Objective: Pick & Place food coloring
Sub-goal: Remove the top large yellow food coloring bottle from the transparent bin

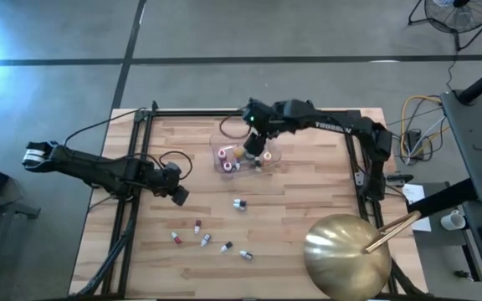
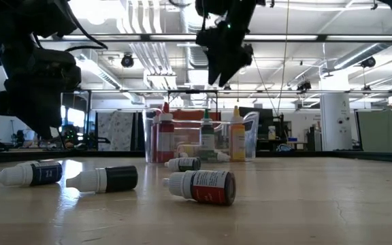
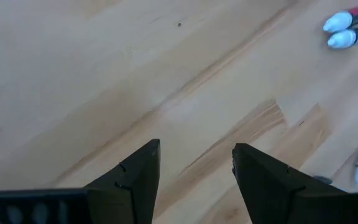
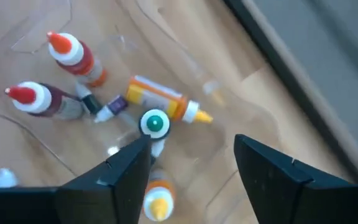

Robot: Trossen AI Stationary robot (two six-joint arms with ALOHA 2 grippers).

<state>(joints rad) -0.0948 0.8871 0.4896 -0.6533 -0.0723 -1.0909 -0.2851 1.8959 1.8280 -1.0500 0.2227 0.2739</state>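
Right gripper (image 1: pixel 258 152): hangs over the clear tub (image 1: pixel 224 144) near the far middle of the table, fingers (image 4: pixel 124 168) spread apart with nothing between them; a green-capped bottle (image 4: pixel 154 123) stands upright just under the gap.
Left gripper (image 1: pixel 180 194): waits above bare wood on the left half of the table, fingers (image 3: pixel 143 169) apart, gripping nothing and touching nothing.
Bottles in the tub: several stand upright, among them one with a red cap (image 4: pixel 25 94) and one with an orange cap (image 4: pixel 59 43); a yellow-orange one (image 4: pixel 160 98) lies on its side beside the green-capped one, and another with a yellow tip (image 4: pixel 156 204) shows below the right fingers.
Bottles on the table: two lie side by side in front of the tub; a loose scatter (image 1: pixel 201 237) lies nearer the front edge, all apart from each other and on their sides. From table height, three of them lie nearest: a dark one with a white cap (image 2: pixel 105 179), another dark one (image 2: pixel 29 173) to its side, and a red-labelled one (image 2: pixel 203 186).
In the way: nothing sits between the right gripper and the tub; the tub's walls ring the bottles inside.
Gold dome (image 1: pixel 346 252): sits at the front right corner, well apart from both grippers, with a wooden stick (image 1: pixel 396 229) leaning out of it.
Table (image 1: pixel 308 201): pale wood planks inside a dark metal frame.
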